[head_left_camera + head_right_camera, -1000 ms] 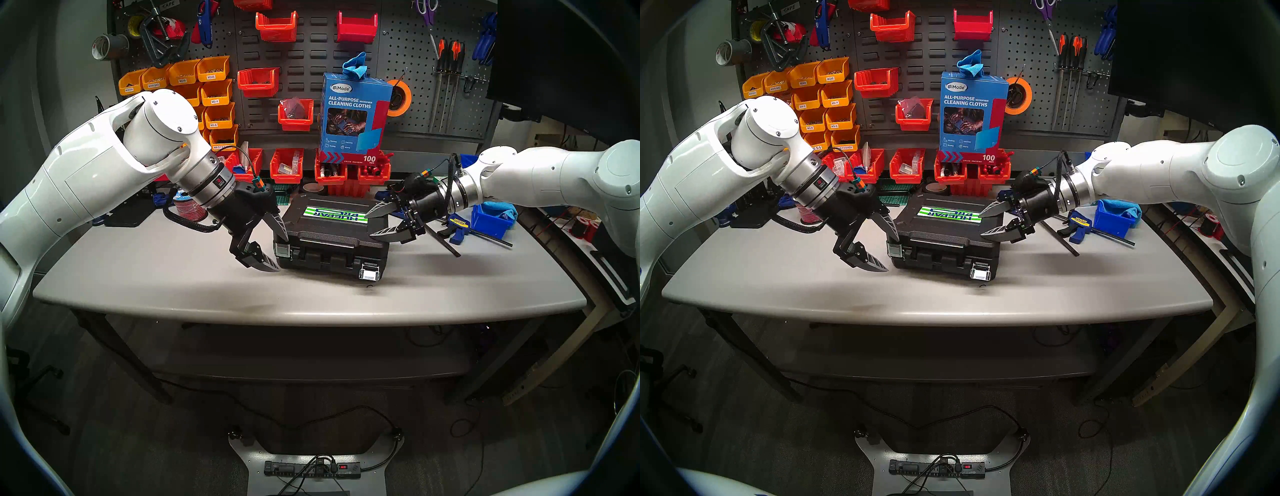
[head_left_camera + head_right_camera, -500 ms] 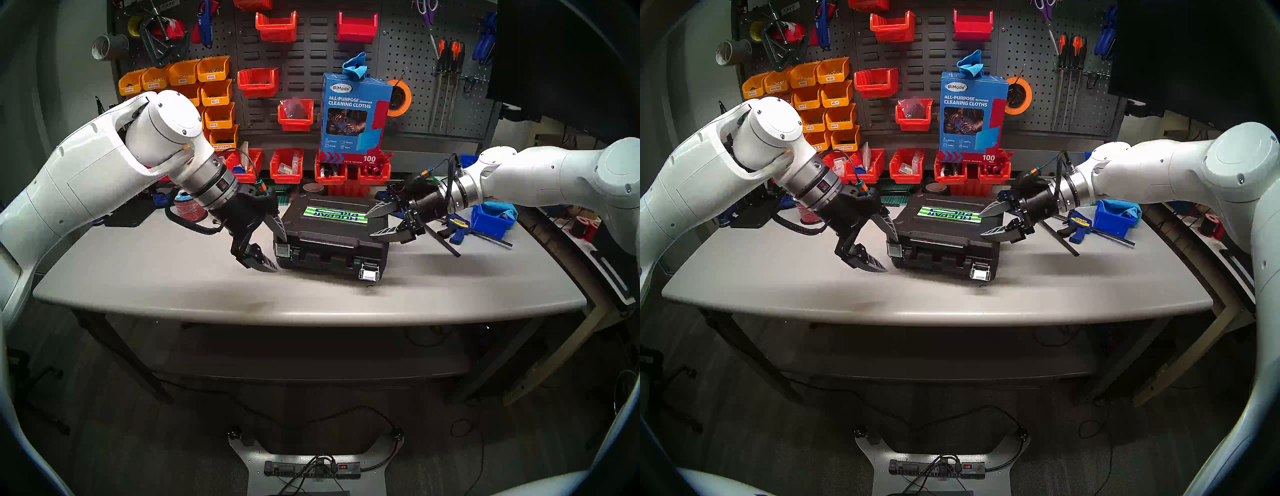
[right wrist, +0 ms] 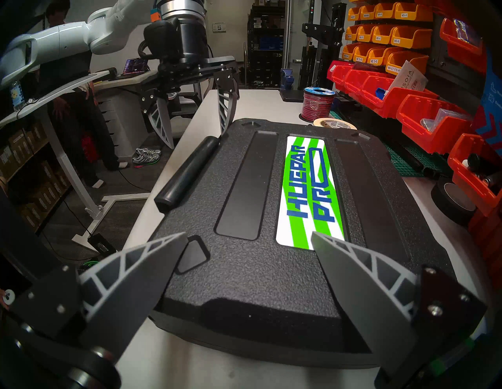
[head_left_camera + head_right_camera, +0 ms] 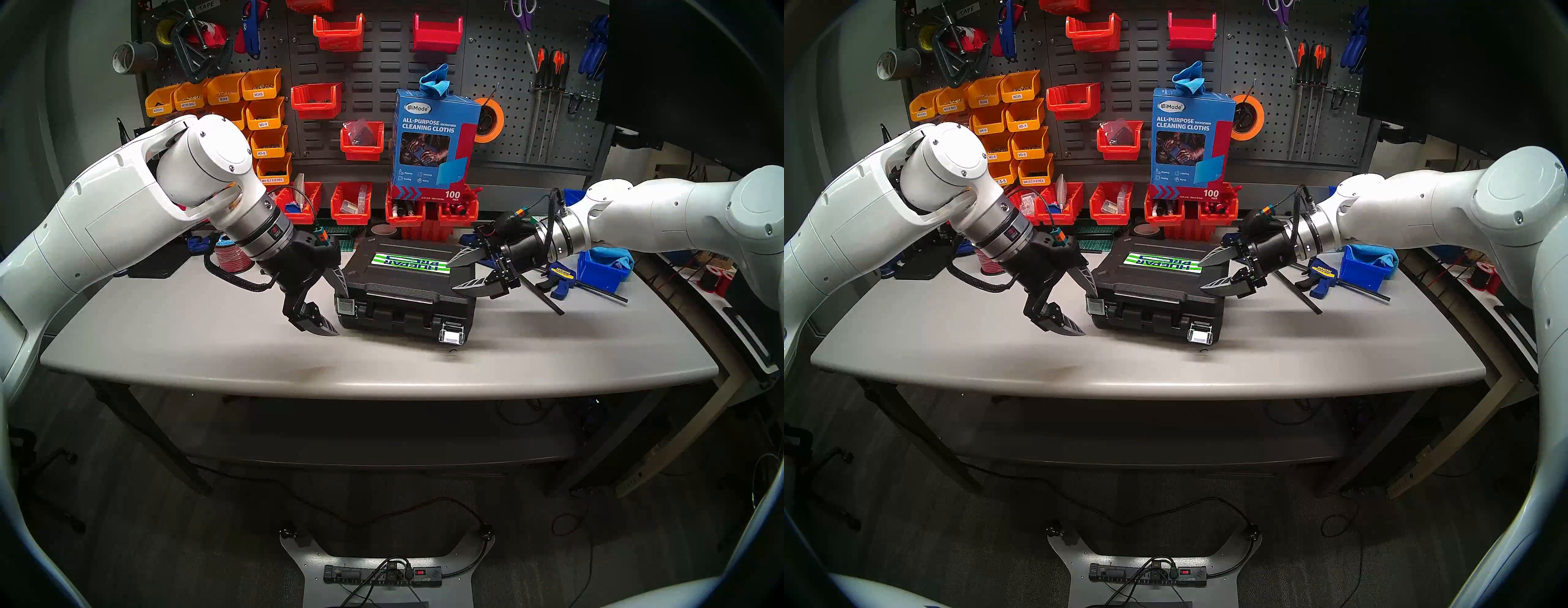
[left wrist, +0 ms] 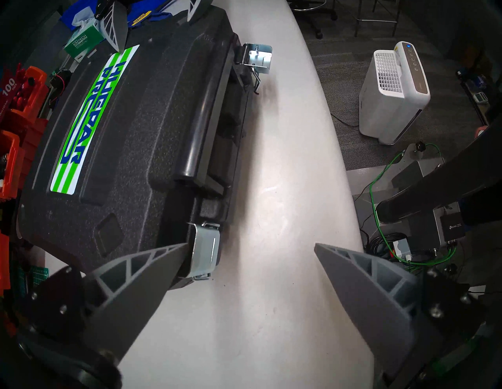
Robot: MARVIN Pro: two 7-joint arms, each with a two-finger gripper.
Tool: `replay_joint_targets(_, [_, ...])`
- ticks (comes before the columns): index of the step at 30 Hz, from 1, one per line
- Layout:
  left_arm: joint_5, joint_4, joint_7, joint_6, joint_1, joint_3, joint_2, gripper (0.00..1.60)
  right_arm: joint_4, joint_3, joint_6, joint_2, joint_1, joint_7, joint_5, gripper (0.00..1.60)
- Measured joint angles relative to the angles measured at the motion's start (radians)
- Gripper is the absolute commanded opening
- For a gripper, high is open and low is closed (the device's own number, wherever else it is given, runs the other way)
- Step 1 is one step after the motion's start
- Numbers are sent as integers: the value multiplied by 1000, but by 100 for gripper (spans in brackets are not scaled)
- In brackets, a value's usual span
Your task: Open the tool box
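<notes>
The left gripper (image 5: 250, 245), jaws spread, has tilted toward the tool box's (image 4: 407, 288) fastened latch (image 5: 205, 251) beside its fingertip; the right gripper (image 4: 450, 276) idles, spread.

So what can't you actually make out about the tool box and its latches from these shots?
- Contents of the tool box: hidden, lid down in every view.
- Hinges: behind the lid in the head views, hidden below its back edge in the wrist views.
- Whether the left tool's fingertip touches the near latch: left wrist view shows them meeting, contact unclear.
- Both latches from the right wrist: hidden below the lid's front edge.
- Far latch: flipped outward, hook detail too small.
</notes>
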State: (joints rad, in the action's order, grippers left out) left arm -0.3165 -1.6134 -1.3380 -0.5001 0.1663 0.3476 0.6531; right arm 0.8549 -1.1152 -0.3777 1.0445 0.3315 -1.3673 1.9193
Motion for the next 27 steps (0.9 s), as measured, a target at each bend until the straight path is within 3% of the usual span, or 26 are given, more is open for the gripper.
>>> replay_joint_targets(13, [16,-3,17,-15,2,-37,18,160,3,-23,-8,8,6,2,21,160])
replay_joint_targets(14, [16,-3,18,-16,1,-38,19,73,3,-25,-9,9,7,3,23,160])
replay_joint_targets(15, [17,-2,19,-16,1,-39,20,24,4,-27,-9,10,7,3,24,160])
replay_joint_targets(16, [18,-1,22,-17,0,-40,21,0,4,-28,-10,10,8,3,26,160])
replay_joint_targets(27, [34,2,26,-19,25,-83,32,0,8,-47,-19,19,13,2,44,160])
